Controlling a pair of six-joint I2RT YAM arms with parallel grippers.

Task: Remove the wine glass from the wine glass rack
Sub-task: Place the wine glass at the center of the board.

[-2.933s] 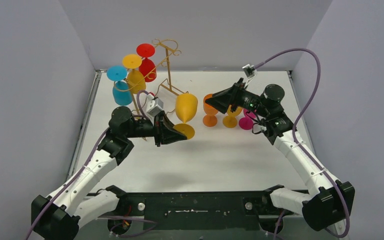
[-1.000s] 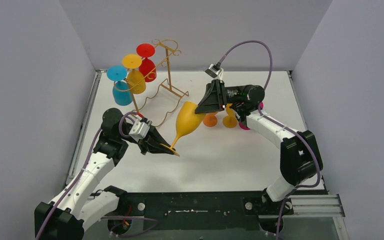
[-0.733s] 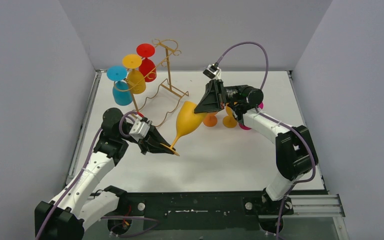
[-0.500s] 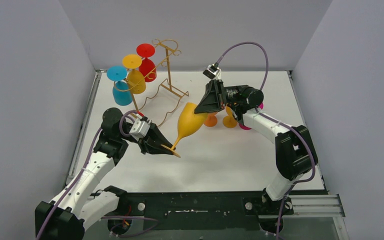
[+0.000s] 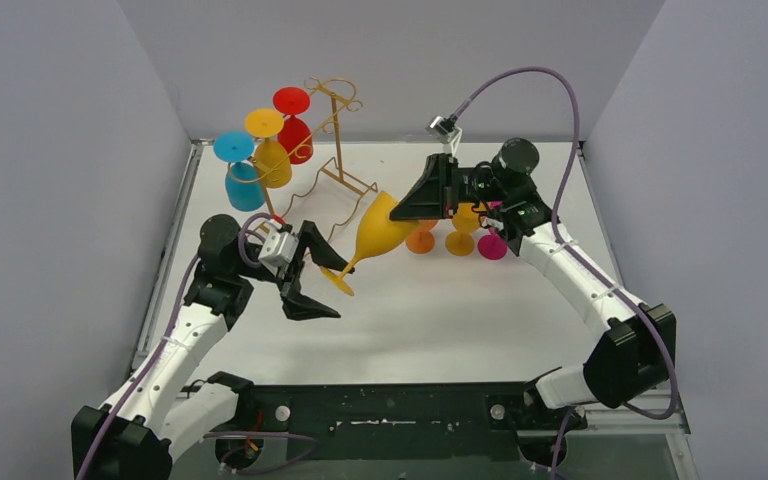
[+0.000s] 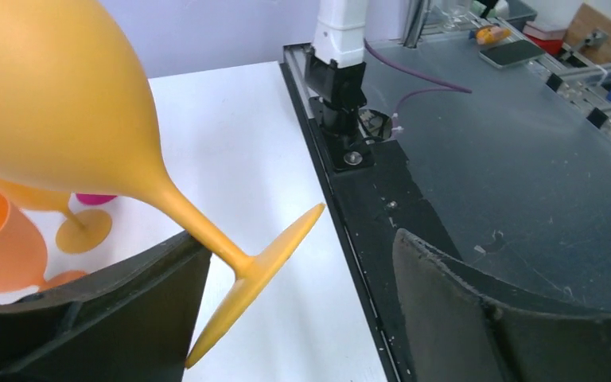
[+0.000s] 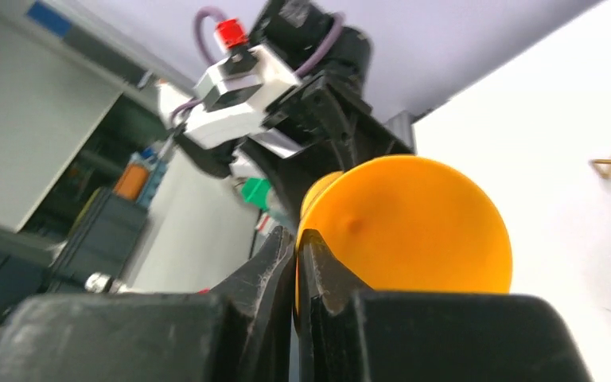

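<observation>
White table (image 5: 440,320) below; right claw (image 5: 403,210) pinches the yellow glass (image 5: 378,230) by its rim, foot pointing into the spread-apart left claw (image 5: 340,290).

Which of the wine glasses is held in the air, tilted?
The large yellow glass, gripped at its rim by the right hand. The others hang on the rack or stand on the table.

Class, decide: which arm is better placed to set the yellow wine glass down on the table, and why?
Right. The right end effector is shut on the yellow wine glass at its rim; the left end effector is open, gripping nothing.
</observation>
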